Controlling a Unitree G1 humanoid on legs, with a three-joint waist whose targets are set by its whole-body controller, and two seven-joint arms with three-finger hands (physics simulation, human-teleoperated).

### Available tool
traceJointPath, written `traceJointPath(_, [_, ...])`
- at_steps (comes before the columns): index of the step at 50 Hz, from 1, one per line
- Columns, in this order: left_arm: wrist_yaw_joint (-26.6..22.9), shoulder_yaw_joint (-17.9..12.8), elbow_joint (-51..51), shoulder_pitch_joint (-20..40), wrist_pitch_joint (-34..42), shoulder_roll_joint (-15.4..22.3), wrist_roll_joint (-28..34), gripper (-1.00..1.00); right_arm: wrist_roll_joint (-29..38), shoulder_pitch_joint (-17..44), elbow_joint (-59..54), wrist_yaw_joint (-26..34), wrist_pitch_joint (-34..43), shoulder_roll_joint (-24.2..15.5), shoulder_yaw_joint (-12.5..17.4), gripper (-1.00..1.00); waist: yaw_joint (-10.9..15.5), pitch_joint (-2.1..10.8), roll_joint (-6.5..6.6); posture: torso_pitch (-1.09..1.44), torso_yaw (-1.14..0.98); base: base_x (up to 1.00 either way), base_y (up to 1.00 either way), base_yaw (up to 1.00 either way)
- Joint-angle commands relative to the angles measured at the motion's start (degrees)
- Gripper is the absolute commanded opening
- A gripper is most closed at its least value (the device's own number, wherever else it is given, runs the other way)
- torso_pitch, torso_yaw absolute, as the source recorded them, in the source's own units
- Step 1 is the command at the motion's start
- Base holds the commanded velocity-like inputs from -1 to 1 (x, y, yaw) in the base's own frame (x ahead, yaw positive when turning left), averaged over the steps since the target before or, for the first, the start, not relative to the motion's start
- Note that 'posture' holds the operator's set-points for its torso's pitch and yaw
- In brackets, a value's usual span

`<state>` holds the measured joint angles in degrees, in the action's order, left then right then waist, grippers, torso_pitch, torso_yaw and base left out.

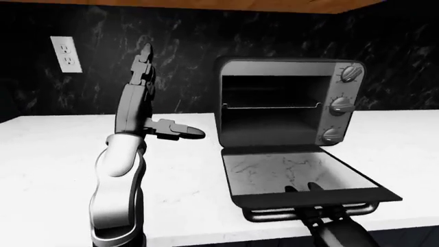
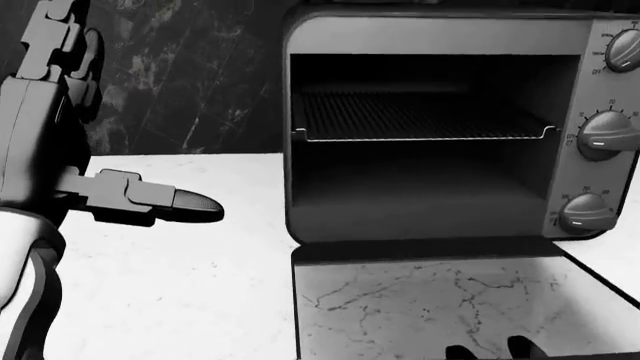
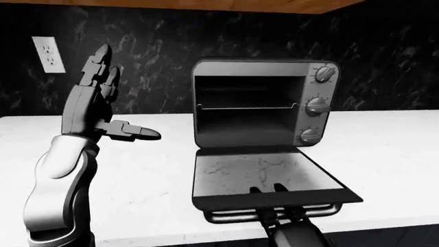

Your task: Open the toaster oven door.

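Note:
The toaster oven (image 1: 281,67) stands on the white counter (image 1: 55,154) against the dark wall. Its door (image 1: 295,172) lies folded down flat towards me, and the dark inside with a wire rack (image 2: 420,116) is open to view. My right hand (image 1: 304,189) comes up from the bottom edge of the view. Its fingers (image 1: 314,187) hook over the door's outer edge and the handle bar (image 1: 267,215); the thumb is hidden below. My left hand (image 1: 161,95) is raised well left of the oven, fingers pointing up, thumb out to the right, empty.
Three knobs (image 1: 341,106) run down the oven's right side. A wall outlet (image 1: 66,54) sits at the upper left. A wooden cabinet (image 1: 206,4) hangs above. The open door reaches nearly to the counter's near edge (image 1: 192,237).

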<state>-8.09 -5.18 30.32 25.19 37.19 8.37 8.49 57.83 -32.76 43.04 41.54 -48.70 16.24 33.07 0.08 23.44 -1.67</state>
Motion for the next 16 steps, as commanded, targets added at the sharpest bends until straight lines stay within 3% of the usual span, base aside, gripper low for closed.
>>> traceJointPath(1, [0.3,-0.3,0.9,1.5,-1.3,0.2,0.1,1.00,-0.9,-2.1,-2.0,0.0,-3.7,1.7,1.9,1.00,-0.4,-0.53,0.63,-0.60,0.00,0.00,0.00,0.00])
traceJointPath(10, [0.3,0.1,1.0,1.2,-1.5,0.0,0.4,1.00,-3.4,-1.9,-5.1,1.6,-12.1,6.0,9.6,1.00,0.0,-0.36,-0.40,-0.60,0.00,0.00,0.00,0.00])
traceJointPath(16, [0.1,0.0,1.1,1.6,-1.1,0.0,0.3,1.00,-5.6,0.2,-4.2,5.5,-12.7,7.3,11.1,1.00,-0.3,-0.45,-0.49,-0.60,0.00,0.00,0.00,0.00])
